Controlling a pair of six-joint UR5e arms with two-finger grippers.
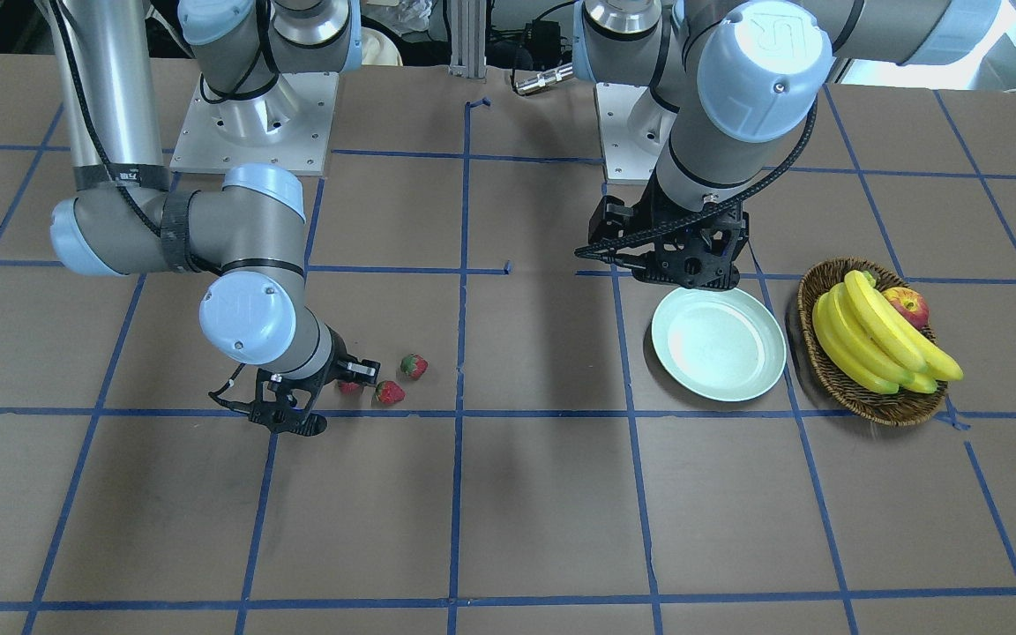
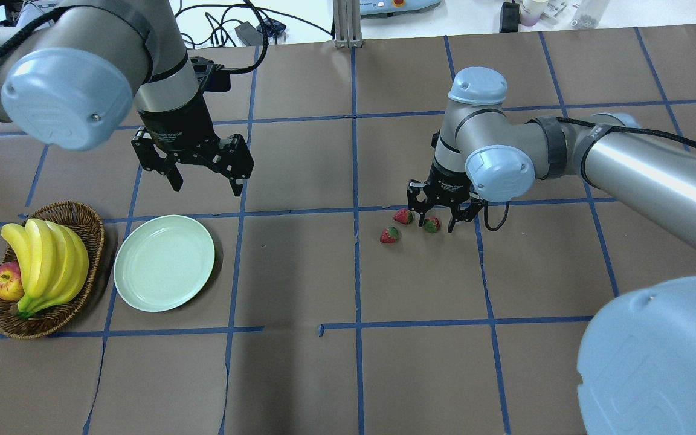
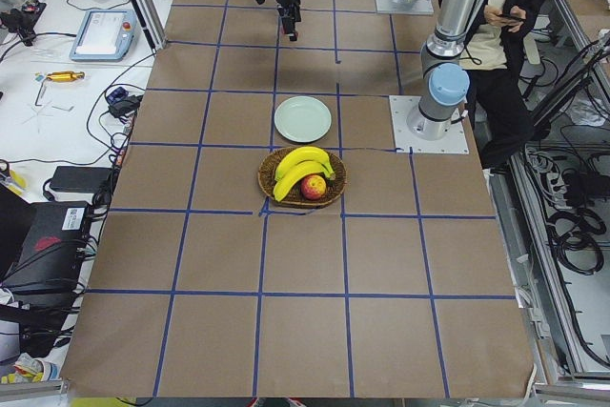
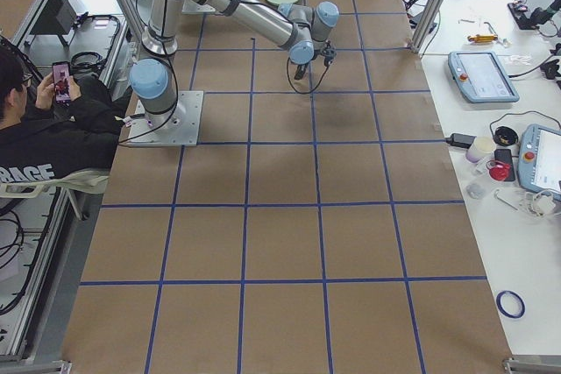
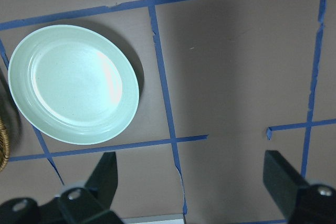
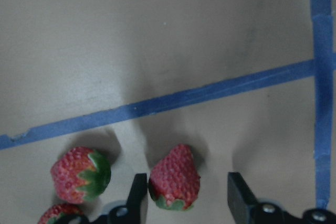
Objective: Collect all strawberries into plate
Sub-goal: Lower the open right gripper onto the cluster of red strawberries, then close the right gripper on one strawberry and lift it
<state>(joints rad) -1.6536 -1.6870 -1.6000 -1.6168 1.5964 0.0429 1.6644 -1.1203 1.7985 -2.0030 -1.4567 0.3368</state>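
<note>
Three strawberries lie close together on the brown table. My right gripper point(image 2: 444, 220) is open and low over them, its fingers straddling one strawberry point(image 2: 432, 224), which shows between the jaws in the right wrist view point(image 6: 175, 178). The other two strawberries point(image 2: 403, 215) point(image 2: 389, 235) lie just beside it, outside the jaws. The pale green plate point(image 2: 164, 263) lies empty far to the left. My left gripper point(image 2: 206, 183) is open and empty, hovering above the table just beyond the plate point(image 5: 73, 85).
A brown wicker basket point(image 2: 91, 220) with bananas point(image 2: 46, 263) and an apple point(image 2: 5, 283) stands right beside the plate, on the side away from the strawberries. Blue tape lines grid the table.
</note>
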